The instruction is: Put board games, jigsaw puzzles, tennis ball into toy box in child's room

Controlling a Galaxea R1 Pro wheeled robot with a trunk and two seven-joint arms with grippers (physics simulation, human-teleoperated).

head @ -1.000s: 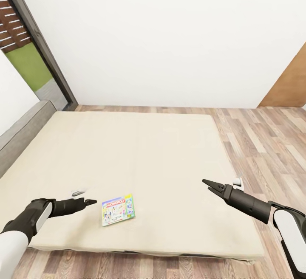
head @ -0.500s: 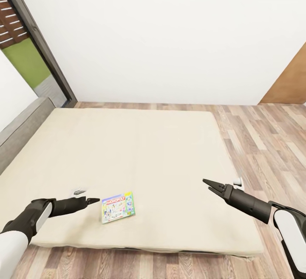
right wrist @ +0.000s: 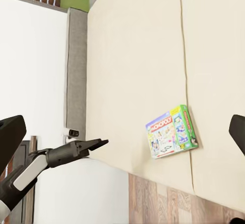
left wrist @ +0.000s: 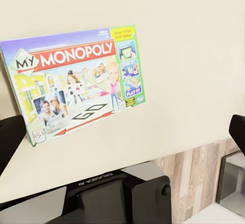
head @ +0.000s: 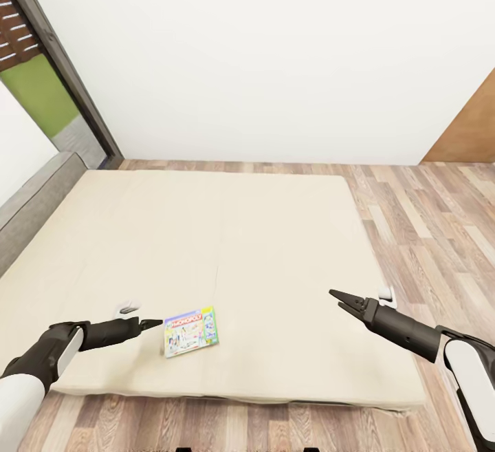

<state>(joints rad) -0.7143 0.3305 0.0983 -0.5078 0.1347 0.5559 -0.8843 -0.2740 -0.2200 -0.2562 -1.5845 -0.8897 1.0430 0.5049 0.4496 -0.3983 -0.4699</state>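
At the lower left of the head view your left end effector hovers low over the bed, tips just beside the left edge of the board game; its fingers stand wide apart in the left wrist view, framing the box, presumably lined up for a pinch on that edge. The game lies flat near the bed's front edge, so you have little mattress below it but plenty of bare room toward the upper frame. At the lower right your right end effector hangs well apart from the game with its fingers spread wide, holding nothing. Wooden floor runs open along the bed's right side.
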